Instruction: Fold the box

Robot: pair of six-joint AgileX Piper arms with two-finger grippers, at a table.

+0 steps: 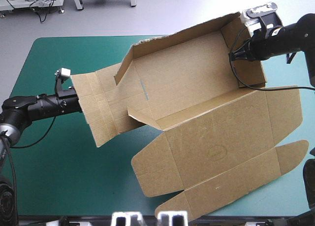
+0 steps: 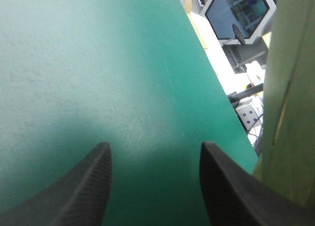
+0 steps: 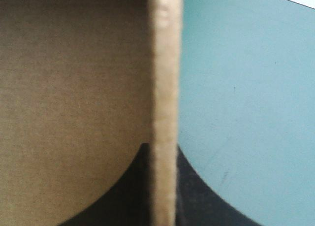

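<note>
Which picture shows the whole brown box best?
The high view: the whole box shows, walls partly raised. The left wrist view catches only a strip of it beside the open left end effector. The right wrist view shows one wall edge-on, pinched by the right end effector.

On my left wrist feed the claw (image 2: 155, 145) stands open, its two black fingers (image 2: 86, 186) well apart, with the teal-green cover (image 2: 98, 63) of the worktop showing between and ahead of them. A brown edge of the box (image 2: 290, 113) rises just beside one finger, outside the gap; I can't tell whether they touch.
</note>
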